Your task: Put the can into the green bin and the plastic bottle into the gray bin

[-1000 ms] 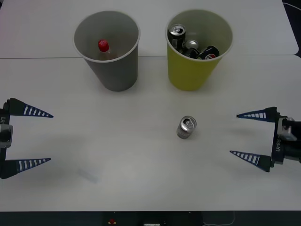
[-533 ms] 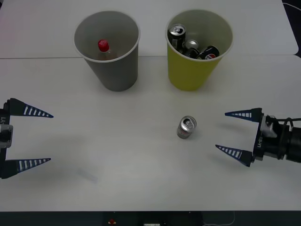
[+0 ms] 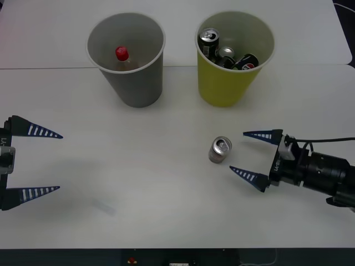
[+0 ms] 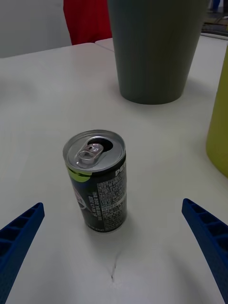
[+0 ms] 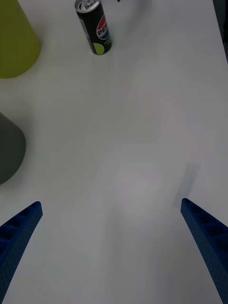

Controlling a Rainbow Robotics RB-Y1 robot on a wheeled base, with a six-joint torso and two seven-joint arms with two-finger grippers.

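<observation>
Right wrist view: can (image 4: 97, 183) upright, top up.

Right gripper (image 3: 246, 153) is moving in across the table (image 3: 138, 183) toward the can (image 3: 220, 150), fingers spread wide, more of its black arm coming into the front view. Its fingertips are now just beside the can, not touching; from the right wrist view the can (image 4: 97, 186) is sitting upright between the blue fingers (image 4: 209, 240).

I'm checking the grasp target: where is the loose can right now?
In the front view the can stands upright on the table, right of centre, in front of the green bin, just ahead of the open right gripper.
</observation>
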